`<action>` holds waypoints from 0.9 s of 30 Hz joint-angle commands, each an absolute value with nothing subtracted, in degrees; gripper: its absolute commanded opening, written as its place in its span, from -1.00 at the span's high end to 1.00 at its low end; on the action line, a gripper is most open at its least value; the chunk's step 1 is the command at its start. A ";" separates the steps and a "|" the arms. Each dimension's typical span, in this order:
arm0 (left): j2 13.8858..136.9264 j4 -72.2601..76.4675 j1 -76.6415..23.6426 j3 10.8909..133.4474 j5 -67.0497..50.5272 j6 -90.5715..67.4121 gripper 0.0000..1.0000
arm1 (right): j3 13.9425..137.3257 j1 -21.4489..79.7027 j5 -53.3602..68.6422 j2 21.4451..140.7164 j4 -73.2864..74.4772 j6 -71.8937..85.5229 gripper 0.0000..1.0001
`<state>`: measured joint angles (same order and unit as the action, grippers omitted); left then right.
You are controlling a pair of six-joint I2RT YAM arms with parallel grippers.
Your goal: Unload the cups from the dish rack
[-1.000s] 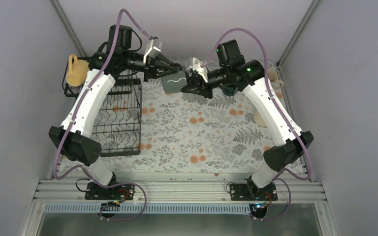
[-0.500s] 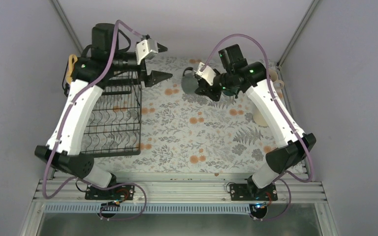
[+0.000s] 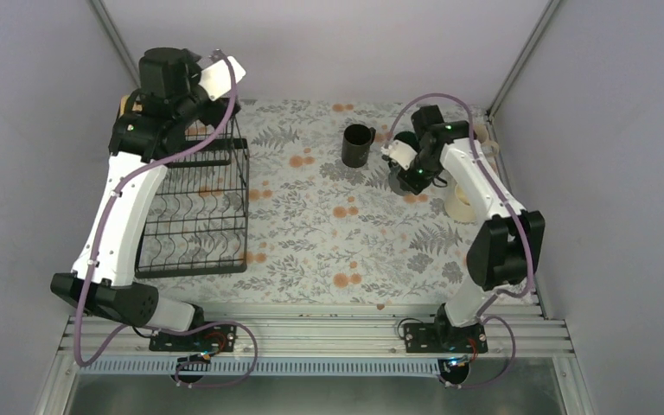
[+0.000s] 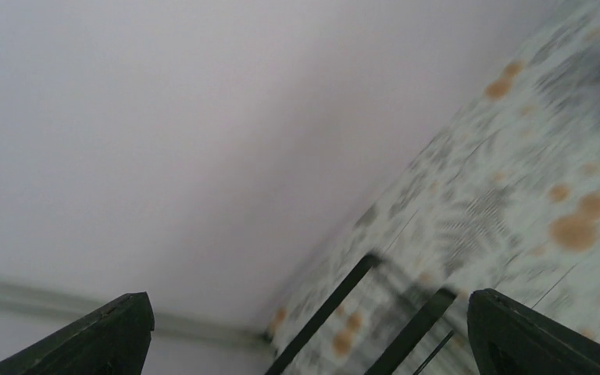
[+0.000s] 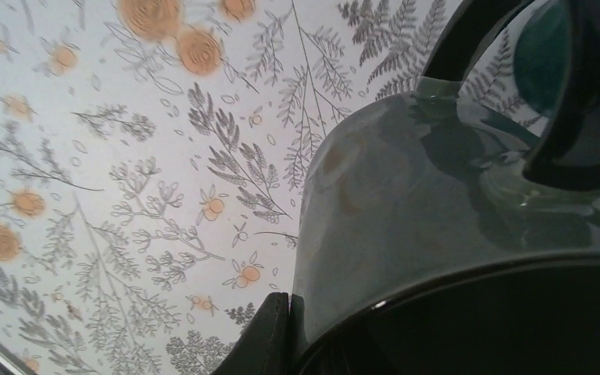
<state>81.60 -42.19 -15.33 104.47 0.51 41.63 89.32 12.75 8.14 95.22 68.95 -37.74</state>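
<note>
**Mugs on the flowery cloth, away from the rack**

The table wears a pale cloth (image 3: 328,225) with grey ferns and orange flowers. Plain pale walls (image 3: 328,43) close it in on three sides. A metal rail (image 3: 311,333) runs along the near edge, below the dish rack (image 3: 199,207).

The rack is black wire and sits on the left part of the cloth, close to the left wall. A bit of the yellow mug (image 3: 125,104) peeks out at the rack's far left corner, behind the left arm.

The left gripper (image 4: 308,301) hangs over the rack's far end. Its fingers stand wide apart with nothing between them.

To the right of the rack there is a wide bare strip of cloth. Past it the black mug (image 3: 357,145) stands upright, its handle pointing away from the rack. Farther from the rack is the dark green mug (image 5: 406,203). The right gripper (image 3: 406,173) is squeezed tight, with one finger (image 5: 269,336) against the grey mug's rim. It holds the mug.

Farthest from the rack, by the right wall, sit the cream mug (image 3: 461,203) and the beige mug (image 3: 482,130).
</note>
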 commanded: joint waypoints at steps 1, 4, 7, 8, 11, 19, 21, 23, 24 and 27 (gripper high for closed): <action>78.75 -38.27 -9.26 101.97 10.83 45.35 -1.00 | 88.92 13.64 2.91 100.68 64.59 -37.45 0.92; 78.73 -37.51 -4.80 102.00 10.22 45.42 -1.00 | 87.54 13.77 -0.91 103.53 62.40 -36.58 0.92; 79.22 -37.81 -1.61 102.41 9.96 45.10 -1.00 | 86.25 13.65 -4.33 105.78 60.87 -36.36 0.92; 79.26 -38.06 -0.75 102.61 9.62 44.97 -1.00 | 86.08 13.64 -4.50 106.27 60.89 -36.39 0.92; 79.39 -39.25 1.60 103.37 7.53 44.77 -1.00 | 86.26 13.65 -4.19 107.23 61.41 -36.74 0.92; 81.50 -43.30 5.42 106.63 5.46 42.87 -1.00 | 87.37 13.64 -5.27 109.38 61.30 -37.36 0.77; 81.61 -43.99 6.14 106.82 5.39 42.05 -1.00 | 88.10 13.62 -5.47 108.86 60.61 -37.23 0.46; 81.48 -44.60 6.97 107.06 5.25 40.92 -1.00 | 89.41 13.68 -5.42 107.82 60.60 -37.25 0.19; 81.34 -45.06 7.74 107.19 4.60 40.43 -1.00 | 90.34 13.76 -5.53 107.43 60.87 -37.20 0.15; 80.88 -46.23 9.60 106.89 4.17 39.05 -1.00 | 94.81 13.93 -5.85 105.91 62.74 -36.41 0.03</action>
<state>81.23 -43.70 7.40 105.65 5.32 42.13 89.08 13.45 -4.60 108.88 62.28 -37.23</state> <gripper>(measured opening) 0.998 0.460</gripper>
